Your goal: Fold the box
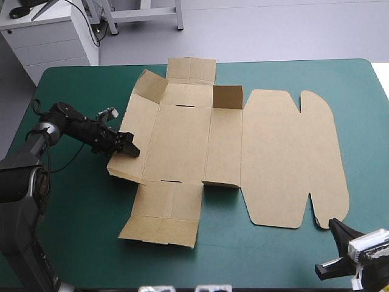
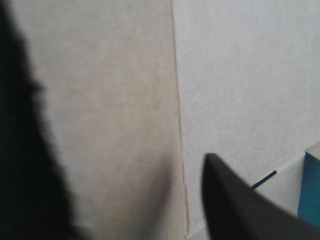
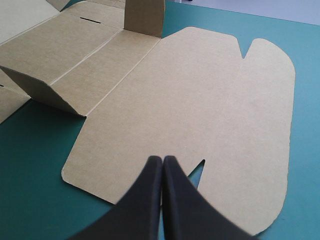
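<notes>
In the middle of the frame in the high view, the brown box (image 1: 182,143) lies opened out on the teal-green table (image 1: 73,207), most of its panels flat. Its wide lid (image 1: 292,158), with rounded corners and notches, spreads flat toward the right of the frame. A small flap (image 1: 228,97) stands upright near the upper centre, and another flap (image 1: 146,88) at the upper left of the sheet tilts up off the cover. The side panel (image 1: 137,137) on the left of the sheet is lifted a little along its outer edge. The left tool (image 1: 130,148) reaches in from the left of the frame and sits right at that raised panel. In its own wrist view its two black fingers (image 2: 235,205) stand well apart, with brown board filling the space between and ahead of them; whether either finger touches the board cannot be told. The right tool (image 1: 335,226) is at the lower right of the frame, just beside the lid's near corner. In the right wrist view its fingers are pressed together in one pointed arch, holding nothing, with the lid's near edge under and ahead of the tip.
</notes>
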Tool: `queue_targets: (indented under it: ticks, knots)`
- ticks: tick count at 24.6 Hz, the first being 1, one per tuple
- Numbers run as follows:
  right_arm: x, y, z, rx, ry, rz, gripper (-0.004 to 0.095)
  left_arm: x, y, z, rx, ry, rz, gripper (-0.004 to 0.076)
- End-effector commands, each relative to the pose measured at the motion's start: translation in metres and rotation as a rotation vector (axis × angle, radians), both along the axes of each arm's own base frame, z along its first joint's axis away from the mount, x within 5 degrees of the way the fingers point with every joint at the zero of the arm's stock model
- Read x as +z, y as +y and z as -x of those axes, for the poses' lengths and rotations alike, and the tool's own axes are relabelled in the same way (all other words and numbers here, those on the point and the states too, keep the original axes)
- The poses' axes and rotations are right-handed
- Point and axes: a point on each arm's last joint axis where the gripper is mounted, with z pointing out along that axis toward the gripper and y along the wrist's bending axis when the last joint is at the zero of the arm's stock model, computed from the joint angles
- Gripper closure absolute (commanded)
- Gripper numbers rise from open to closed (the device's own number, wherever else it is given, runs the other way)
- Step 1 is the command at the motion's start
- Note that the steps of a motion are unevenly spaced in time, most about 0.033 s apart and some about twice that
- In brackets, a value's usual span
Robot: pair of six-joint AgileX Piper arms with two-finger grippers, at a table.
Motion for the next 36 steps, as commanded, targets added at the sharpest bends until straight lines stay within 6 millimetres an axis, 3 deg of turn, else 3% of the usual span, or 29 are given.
queue_targets:
  ticks: [1, 8, 12, 18, 25, 29, 36]
  knots:
    - [0.013, 0.000, -0.002, -0.001, -0.080, -0.012, 0.0922, 0.031, -0.003, 0.004, -0.067, -0.047, 0.005, 0.0711]
    - [0.013, 0.000, -0.002, -0.001, -0.080, -0.012, 0.0922, 0.035, 0.004, 0.003, -0.066, -0.021, -0.104, 0.0725]
    - [0.013, 0.000, -0.002, -0.001, -0.080, -0.012, 0.0922, 0.049, 0.009, 0.005, -0.196, -0.115, -0.253, 0.0731]
    - [0.013, 0.000, -0.002, -0.001, -0.080, -0.012, 0.0922, 0.080, -0.026, 0.012, -0.509, -0.305, -0.446, 0.0731]
    - [0.013, 0.000, -0.002, -0.001, -0.080, -0.012, 0.0922, 0.119, -0.070, 0.006, -0.822, -0.501, -0.847, 0.0731]
    - [0.013, 0.000, -0.002, -0.001, -0.080, -0.012, 0.0922, 0.135, -0.099, 0.006, -0.927, -0.618, -1.045, 0.0731]
    - [0.013, 0.000, -0.002, -0.001, -0.080, -0.012, 0.0922, 0.150, -0.147, 0.005, -1.022, -0.906, -1.228, 0.0731]
